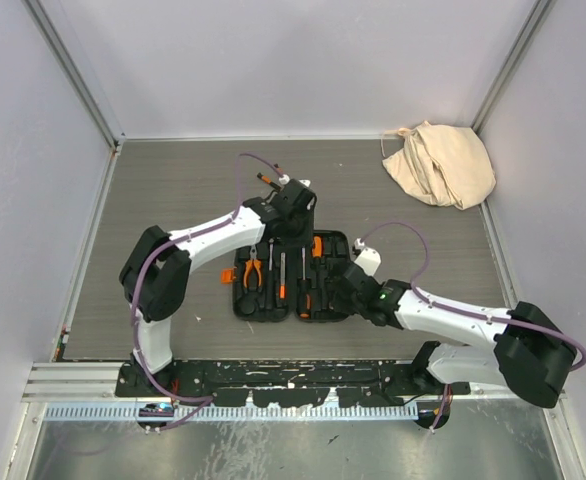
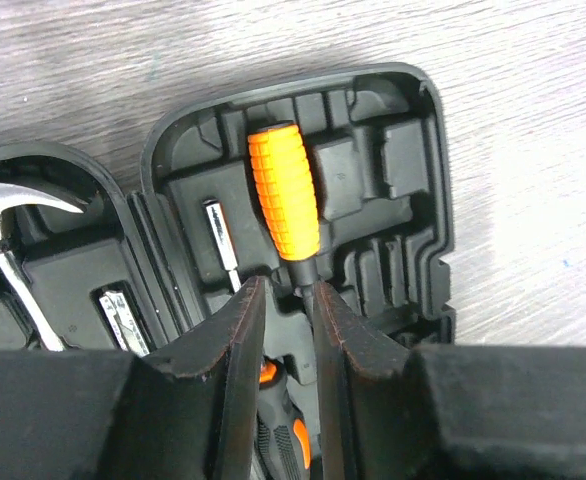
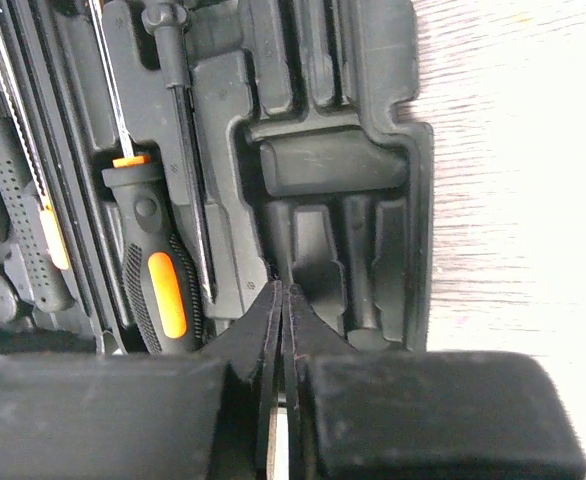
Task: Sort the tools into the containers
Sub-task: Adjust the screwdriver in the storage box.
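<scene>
The black clamshell tool case lies open mid-table, with several tools in its moulded slots. In the left wrist view an orange-handled screwdriver lies in a slot of the case's half. Its thin shaft runs beneath the right fingertip of my left gripper, whose fingers stand slightly apart above the case. In the top view that gripper hangs over the case's far end, by the orange handle. My right gripper is shut and empty over bare slots at the case's near right part, also seen from above.
A beige cloth bag lies at the far right corner. Orange-handled pliers, a hammer head and a black-and-orange screwdriver sit in the case. Walls enclose the table on three sides.
</scene>
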Robot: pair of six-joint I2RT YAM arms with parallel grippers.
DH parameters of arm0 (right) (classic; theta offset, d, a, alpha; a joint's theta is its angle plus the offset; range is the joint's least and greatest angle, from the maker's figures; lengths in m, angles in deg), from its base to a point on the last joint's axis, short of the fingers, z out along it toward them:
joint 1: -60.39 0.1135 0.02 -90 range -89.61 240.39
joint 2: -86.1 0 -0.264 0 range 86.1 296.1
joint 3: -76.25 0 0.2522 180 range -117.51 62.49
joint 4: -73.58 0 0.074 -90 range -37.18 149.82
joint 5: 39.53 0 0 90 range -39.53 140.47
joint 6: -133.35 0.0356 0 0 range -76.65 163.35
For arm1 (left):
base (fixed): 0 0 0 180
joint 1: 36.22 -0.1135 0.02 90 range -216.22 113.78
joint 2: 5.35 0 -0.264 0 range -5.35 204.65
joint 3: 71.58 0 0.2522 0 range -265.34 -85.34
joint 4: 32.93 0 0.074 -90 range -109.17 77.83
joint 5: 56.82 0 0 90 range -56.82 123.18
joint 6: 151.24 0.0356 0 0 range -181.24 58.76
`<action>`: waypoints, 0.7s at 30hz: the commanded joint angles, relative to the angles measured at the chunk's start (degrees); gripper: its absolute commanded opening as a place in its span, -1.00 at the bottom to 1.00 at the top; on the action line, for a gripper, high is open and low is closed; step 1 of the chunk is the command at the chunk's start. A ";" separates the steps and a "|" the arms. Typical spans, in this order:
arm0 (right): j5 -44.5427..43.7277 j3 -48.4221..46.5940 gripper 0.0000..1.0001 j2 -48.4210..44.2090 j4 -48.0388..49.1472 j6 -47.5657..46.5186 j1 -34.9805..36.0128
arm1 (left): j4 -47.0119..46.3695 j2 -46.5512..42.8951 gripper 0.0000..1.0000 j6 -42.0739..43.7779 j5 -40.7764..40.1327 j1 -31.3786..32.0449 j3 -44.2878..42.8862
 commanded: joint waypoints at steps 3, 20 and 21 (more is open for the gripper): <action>-0.61 -0.87 -0.80 -3.73 -3.82 -3.03 -0.25 | -1.39 -3.19 -0.44 1.91 1.52 -0.19 -1.37; -1.84 3.71 -0.77 -11.03 -3.13 -0.79 -0.42 | 5.97 5.52 -0.49 -1.74 -2.14 2.78 -7.65; -1.01 4.45 -0.77 -11.27 -1.67 -1.16 -0.42 | 5.90 5.74 -0.49 -1.88 -1.91 2.89 -7.63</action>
